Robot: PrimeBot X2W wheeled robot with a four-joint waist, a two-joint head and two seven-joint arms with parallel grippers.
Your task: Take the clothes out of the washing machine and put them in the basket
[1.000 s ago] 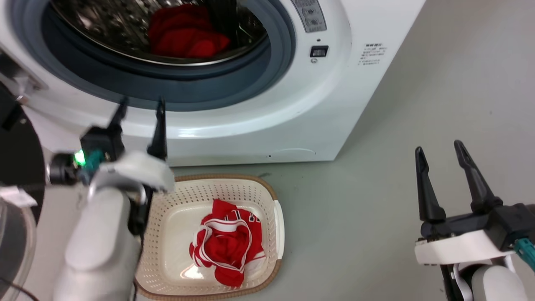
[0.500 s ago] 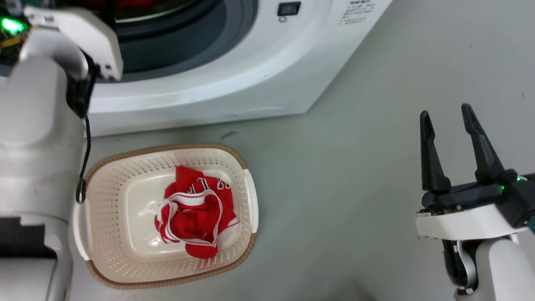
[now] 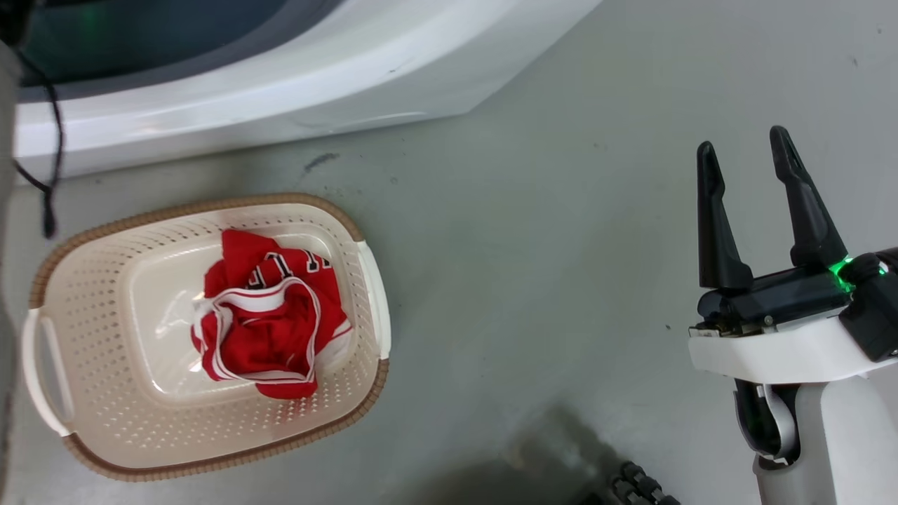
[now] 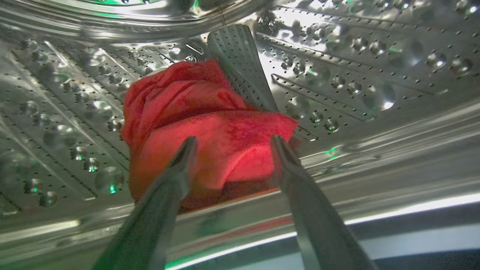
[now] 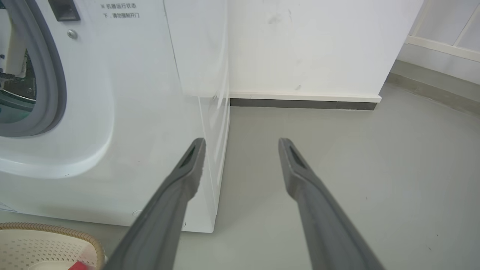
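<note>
Left arm's gone from hovering outside the washer (image 3: 280, 77) to reaching right into the drum (image 4: 337, 56). The head camera dipped too, so the basket (image 3: 210, 203) only looks shifted. Left gripper (image 4: 233, 139) is spread wide, fingers either side of a red garment (image 4: 195, 101) low in the drum by a paddle (image 4: 240, 63), nothing pinched yet. I'd guess the second grab is next. The other garment (image 3: 266, 322) sits mid-basket. Right gripper (image 3: 742, 140) hangs spread apart over the floor (image 3: 561, 245). Writing: folded black letters on the basket one, unreadable, and Chinese print (image 5: 120, 10) on the washer front.

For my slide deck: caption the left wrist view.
Left tool open inside the washing machine drum, pointed at a crumpled red garment.
</note>
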